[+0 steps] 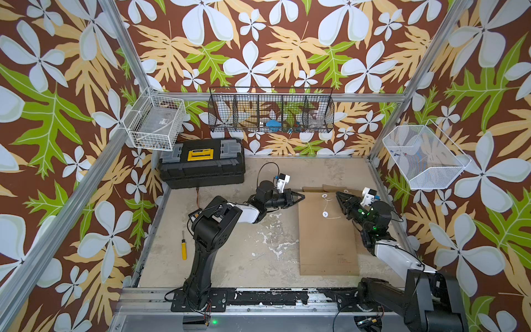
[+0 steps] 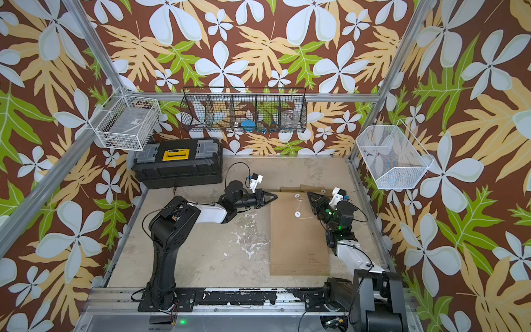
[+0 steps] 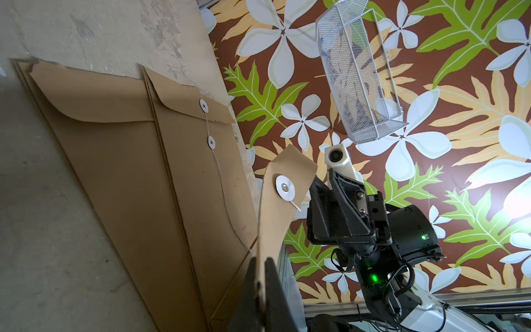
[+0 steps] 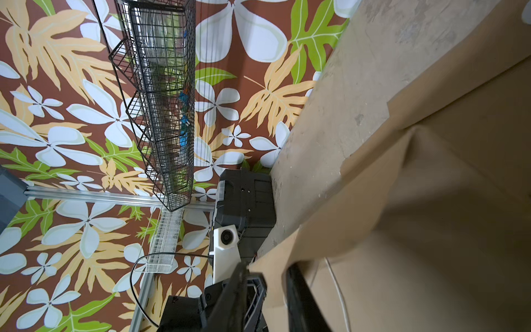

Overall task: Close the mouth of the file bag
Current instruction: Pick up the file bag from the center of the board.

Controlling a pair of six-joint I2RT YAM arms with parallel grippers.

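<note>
File bag (image 1: 327, 244) is over the right half of the table (image 1: 230, 258) in both top views, mouth held up at the far end. I have a gripper on each side of that end: the left gripper (image 1: 301, 197) at the far left corner, the right gripper (image 1: 339, 198) opposite it. Between them sit a far disc (image 1: 324, 196) and a near disc (image 1: 325, 214). The white string (image 1: 333, 217) trails loose toward the right arm.

In the left wrist view my left gripper (image 3: 264, 276) is clamped tight on the edge of a brown flap (image 3: 275, 224). The flap rises from the jaws toward the right gripper (image 3: 316, 189) and carries a flap disc (image 3: 285, 187). More bag paper lies flat beyond, and I cannot tell which layer this flap belongs to.

In the right wrist view the right gripper (image 4: 268, 287) has its jaws apart. The flap (image 4: 330, 215) edge stands loose in the gap, with the string (image 4: 336, 281) just beside.

My worries:
- Only a thin paper edge is pinched, so a sideways pull could tear it or let it slip.
- Nothing pins the bag body, so folding the flap down may drag the whole bag instead.
- If the right arm backs out crooked, a jaw could catch the flap or the string.
- The loose string could get trapped under the flap, leaving nothing to wind round the discs.
</note>
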